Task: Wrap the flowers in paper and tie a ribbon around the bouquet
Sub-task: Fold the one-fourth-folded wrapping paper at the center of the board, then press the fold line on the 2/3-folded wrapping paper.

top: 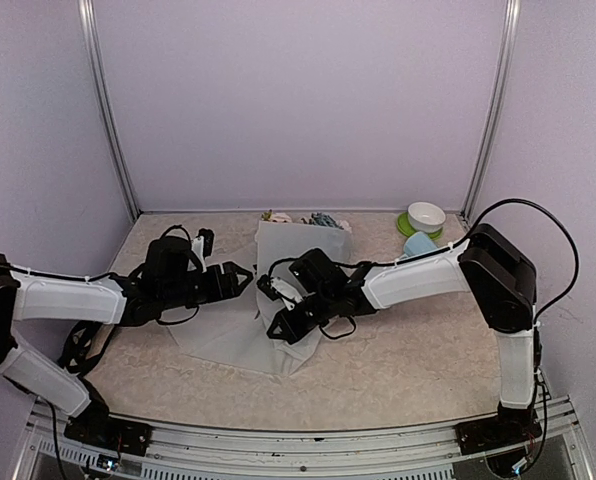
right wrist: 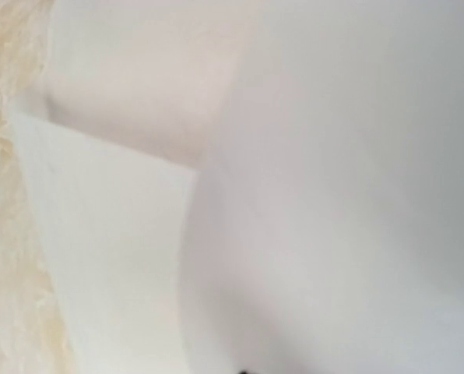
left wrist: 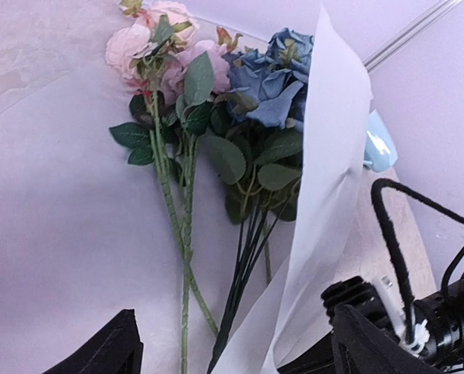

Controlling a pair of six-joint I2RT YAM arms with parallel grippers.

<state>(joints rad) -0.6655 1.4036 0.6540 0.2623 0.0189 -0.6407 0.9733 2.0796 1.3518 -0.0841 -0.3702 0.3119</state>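
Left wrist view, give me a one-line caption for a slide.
Pink and blue flowers lie on frosted paper, one side raised beside them, left end effector open in the foreground.

The paper (top: 278,252) lies spread at the middle of the table (top: 408,350). The flowers (left wrist: 205,101) lie on it, heads toward the far edge and stems toward the near one. The sheet's right side is folded up beside them. At the far right a bowl (top: 426,214) sits on a plate (top: 406,226), with a cup (top: 418,244) just in front.
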